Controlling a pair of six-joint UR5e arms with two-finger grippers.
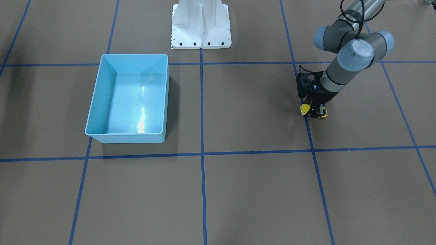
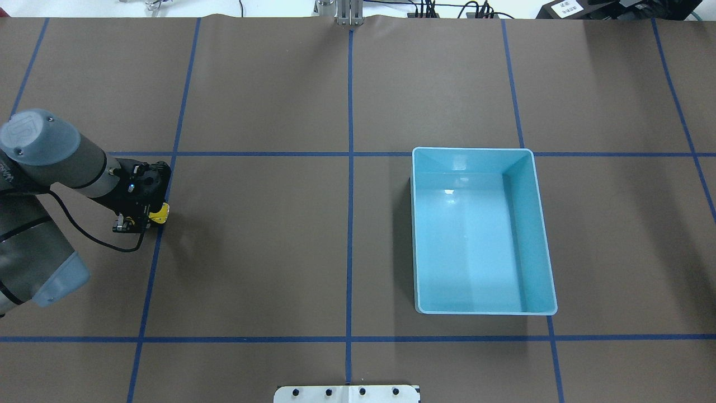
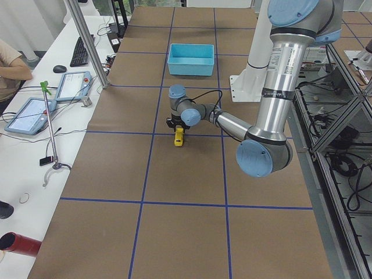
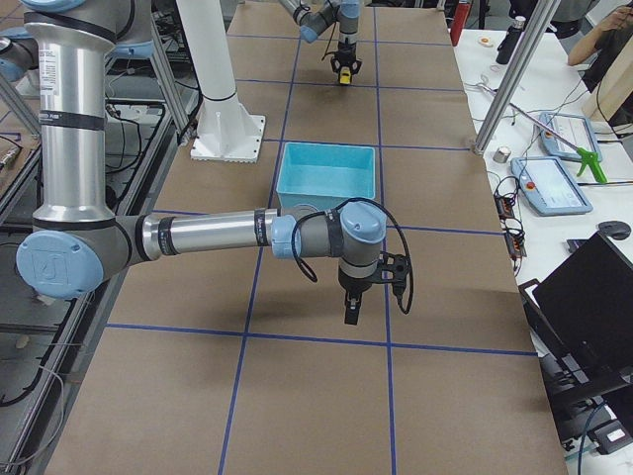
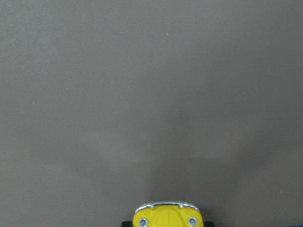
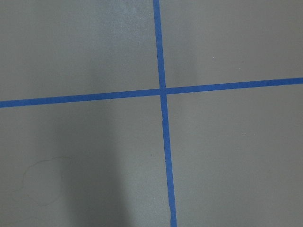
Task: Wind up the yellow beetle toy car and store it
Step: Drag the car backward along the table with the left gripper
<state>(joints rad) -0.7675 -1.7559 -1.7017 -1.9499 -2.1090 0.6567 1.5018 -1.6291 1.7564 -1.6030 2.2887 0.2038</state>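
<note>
Left hand (image 2: pixel 141 217) pinching the yellow beetle toy car (image 2: pixel 161 212) low over the brown tabletop (image 2: pixel 263 252).
Seen from overhead, the car is at 9 o'clock, beside a blue tape line (image 2: pixel 150 268), near the left edge. Open surface runs toward 3 o'clock, where the light blue bin (image 2: pixel 414 235) stands well apart. The right hand (image 4: pixel 351 311) hangs above a tape crossing; its spread cannot be told.

A flat table (image 2: pixel 268 84) covered in brown paper carries a grid of blue tape lines (image 2: pixel 350 224). A light blue rectangular plastic bin (image 2: pixel 472 149) stands on it, one long side over a line. A white metal base plate (image 1: pixel 201 37) lies near the bin's robot-side end. A tiny yellow beetle toy car (image 1: pixel 305 108) is well apart from the bin, at a line; whether it touches the table is unclear.
</note>
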